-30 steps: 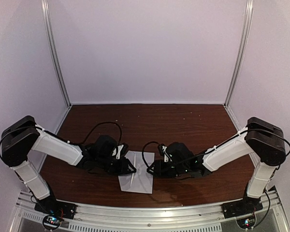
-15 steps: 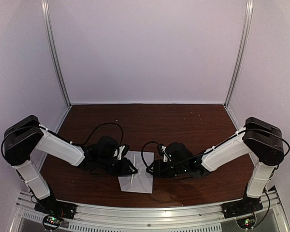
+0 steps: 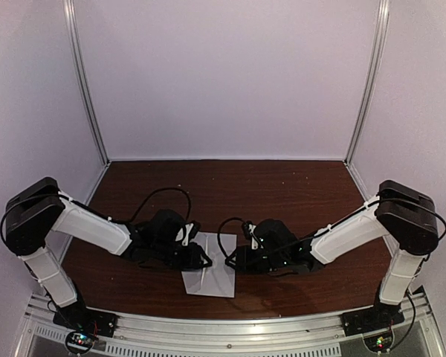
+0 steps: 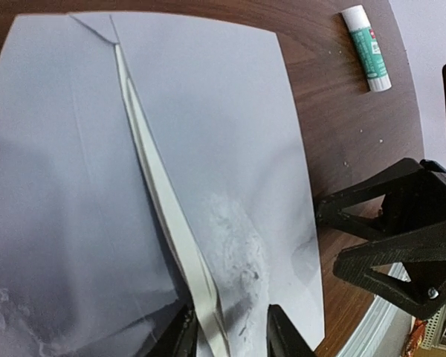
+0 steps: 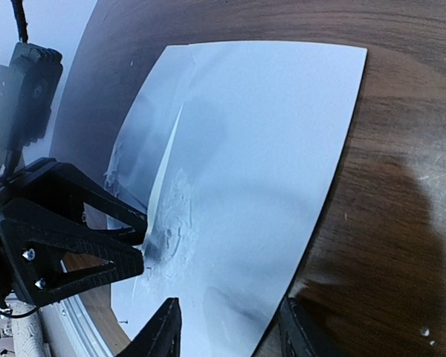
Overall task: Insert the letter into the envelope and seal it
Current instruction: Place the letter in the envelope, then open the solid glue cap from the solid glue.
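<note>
The pale grey envelope (image 3: 212, 281) lies flat on the dark wooden table between both arms. A raised cream-edged fold (image 4: 152, 186) runs along its middle, with dried white smears (image 4: 238, 238) beside it. My left gripper (image 4: 230, 338) stands open astride the near end of this fold. One finger (image 4: 180, 335) is against the fold and the other finger (image 4: 282, 335) is apart from it. My right gripper (image 5: 230, 335) is open over the envelope's (image 5: 267, 134) opposite edge, one finger above the paper and one above the wood. The letter does not show as a separate sheet.
A white and green glue stick (image 4: 366, 46) lies on the table beyond the envelope's far corner. The two grippers' fingertips face each other a short way apart across the envelope. The metal rail (image 3: 223, 327) of the table's near edge runs just below it.
Almost nothing differs. The left arm has edged slightly toward the centre and its jaws have narrowed a touch. The envelope lies where it was.
</note>
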Robot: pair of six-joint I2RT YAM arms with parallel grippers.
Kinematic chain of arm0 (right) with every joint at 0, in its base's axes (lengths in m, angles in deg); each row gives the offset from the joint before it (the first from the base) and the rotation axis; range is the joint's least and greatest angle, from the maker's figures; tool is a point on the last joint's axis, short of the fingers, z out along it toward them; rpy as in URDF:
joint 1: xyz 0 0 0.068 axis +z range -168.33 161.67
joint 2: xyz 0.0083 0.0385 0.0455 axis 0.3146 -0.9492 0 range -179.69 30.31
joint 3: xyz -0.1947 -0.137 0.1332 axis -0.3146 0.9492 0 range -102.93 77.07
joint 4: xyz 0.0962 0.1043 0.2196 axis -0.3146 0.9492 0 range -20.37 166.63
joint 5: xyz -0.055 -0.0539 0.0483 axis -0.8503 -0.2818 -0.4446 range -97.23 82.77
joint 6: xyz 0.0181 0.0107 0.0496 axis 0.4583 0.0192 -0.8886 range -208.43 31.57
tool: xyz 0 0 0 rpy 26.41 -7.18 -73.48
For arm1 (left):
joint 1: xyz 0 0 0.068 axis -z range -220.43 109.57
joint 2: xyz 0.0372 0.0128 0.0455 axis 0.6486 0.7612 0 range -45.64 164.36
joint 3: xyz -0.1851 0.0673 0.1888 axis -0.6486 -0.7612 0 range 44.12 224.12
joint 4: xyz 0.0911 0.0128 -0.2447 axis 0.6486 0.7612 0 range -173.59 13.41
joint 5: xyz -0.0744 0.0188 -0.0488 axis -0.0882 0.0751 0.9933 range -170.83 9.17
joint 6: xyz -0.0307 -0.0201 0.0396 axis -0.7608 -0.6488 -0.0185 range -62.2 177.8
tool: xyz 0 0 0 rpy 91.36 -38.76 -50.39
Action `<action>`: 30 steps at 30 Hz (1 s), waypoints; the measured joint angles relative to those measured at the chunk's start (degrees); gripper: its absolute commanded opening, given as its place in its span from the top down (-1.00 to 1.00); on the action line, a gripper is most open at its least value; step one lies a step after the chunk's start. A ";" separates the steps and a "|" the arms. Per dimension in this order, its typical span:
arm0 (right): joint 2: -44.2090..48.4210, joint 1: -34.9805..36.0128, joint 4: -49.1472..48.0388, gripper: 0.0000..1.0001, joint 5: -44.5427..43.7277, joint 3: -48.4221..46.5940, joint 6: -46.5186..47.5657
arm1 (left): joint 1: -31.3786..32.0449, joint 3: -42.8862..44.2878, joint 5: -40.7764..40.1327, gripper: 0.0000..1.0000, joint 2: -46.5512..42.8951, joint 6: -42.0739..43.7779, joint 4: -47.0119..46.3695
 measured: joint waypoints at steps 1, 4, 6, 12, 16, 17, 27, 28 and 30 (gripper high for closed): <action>0.31 0.09 0.48 0.02 -0.28 0.00 0.17 | 0.11 0.17 -0.66 0.18 -0.52 0.31 1.05; 3.19 0.26 3.19 -0.13 -2.36 0.02 1.55 | 0.26 1.33 -4.50 -0.25 -4.02 2.08 6.27; 6.75 0.33 4.76 -0.21 -4.02 0.09 2.97 | 0.26 2.91 -7.85 -0.50 -7.63 3.50 10.43; 21.16 0.35 10.51 -0.82 -11.96 0.13 9.49 | -1.22 10.01 -16.33 -0.81 -18.14 9.94 19.85; 28.35 -0.28 17.27 -1.00 -18.27 -1.05 14.53 | -7.13 16.46 -16.98 -0.84 -21.53 16.96 25.68; 29.59 -0.74 19.45 -1.00 -19.76 -1.68 15.87 | -9.27 18.45 -16.68 -0.84 -21.86 18.99 27.02; 33.46 -10.58 32.94 -0.98 -27.65 -2.82 21.90 | -27.45 30.29 -13.07 -0.85 -22.01 32.59 28.59; 32.98 -11.96 33.24 -0.96 -27.58 -2.34 21.90 | -28.79 29.59 -12.70 -0.85 -22.01 32.98 28.09; 31.15 -14.40 33.83 -0.94 -27.19 -1.31 21.88 | -31.06 27.89 -12.07 -0.85 -21.99 33.38 27.63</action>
